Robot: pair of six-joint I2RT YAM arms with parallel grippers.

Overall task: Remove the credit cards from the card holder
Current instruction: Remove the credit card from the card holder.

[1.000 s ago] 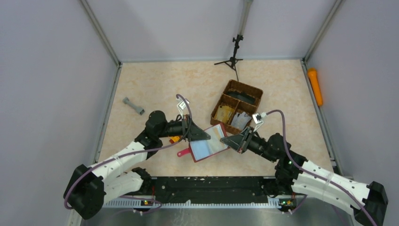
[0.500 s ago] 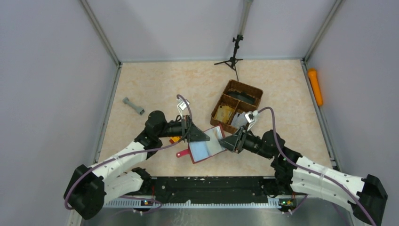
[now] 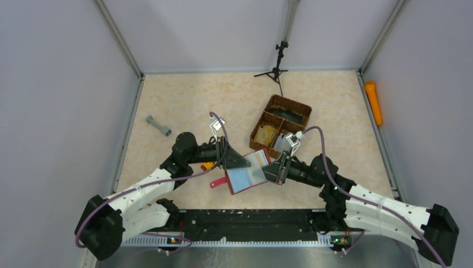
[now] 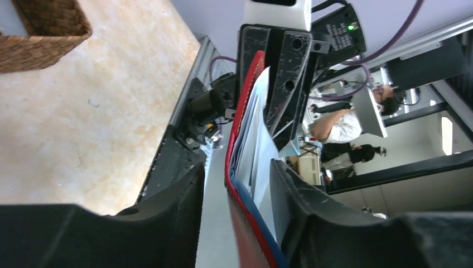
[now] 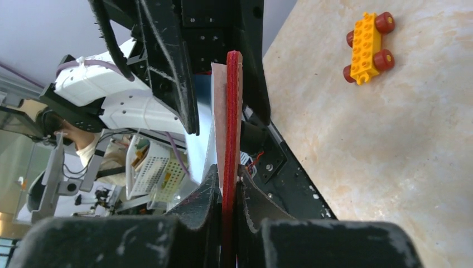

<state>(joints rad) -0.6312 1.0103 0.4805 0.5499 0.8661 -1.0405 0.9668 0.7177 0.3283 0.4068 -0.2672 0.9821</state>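
1. While the right tool (image 5: 227,180) is clenched on the card holder (image 5: 232,100), its fingers pinch the dark red edge tight from both sides.
2. The left tool (image 4: 237,167) is released: its fingers straddle the holder's opposite edge, with a clear gap on one side.
3. Between the two tools the holder spans over the counter (image 3: 184,100), opened, pale lining facing up, its red tab toward the left arm.
4. Whether any card sits in its pockets cannot be told.
5. Just beyond it, credit cards (image 3: 266,134) lie in the near compartments of the wicker basket (image 3: 290,106), tan-gold left, grey partly hidden by the right wrist.
6. A toy block (image 5: 365,47) lies beside the left tool.
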